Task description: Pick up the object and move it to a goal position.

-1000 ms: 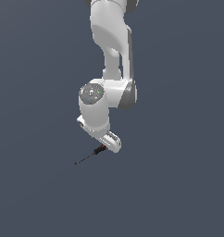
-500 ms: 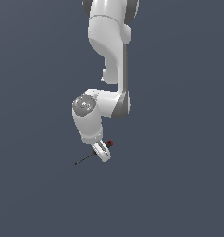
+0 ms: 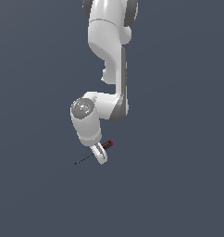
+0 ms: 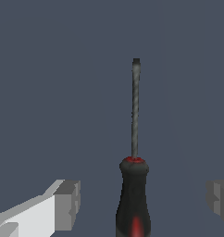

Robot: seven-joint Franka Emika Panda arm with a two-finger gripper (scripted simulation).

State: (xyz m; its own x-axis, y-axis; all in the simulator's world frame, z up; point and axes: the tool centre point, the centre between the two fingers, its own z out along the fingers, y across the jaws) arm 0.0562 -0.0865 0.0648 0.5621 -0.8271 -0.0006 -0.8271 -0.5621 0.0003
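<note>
The screwdriver (image 3: 91,156) lies on the dark grey floor, with its red end cap toward the exterior view's right and its thin shaft pointing to the left. In the wrist view its black handle with the red collar (image 4: 133,194) sits between my fingers and the shaft points away. My gripper (image 3: 101,154) is down over the handle. It is open (image 4: 142,198): one finger (image 4: 63,203) and the other (image 4: 220,199) stand well clear of the handle on either side.
The white arm (image 3: 109,69) comes down from the top of the exterior view. The floor (image 3: 178,185) is a plain dark grey surface with nothing else on it.
The arm's wrist has swung toward the exterior view's left and the gripper has come lower over the handle. The screwdriver has not moved.
</note>
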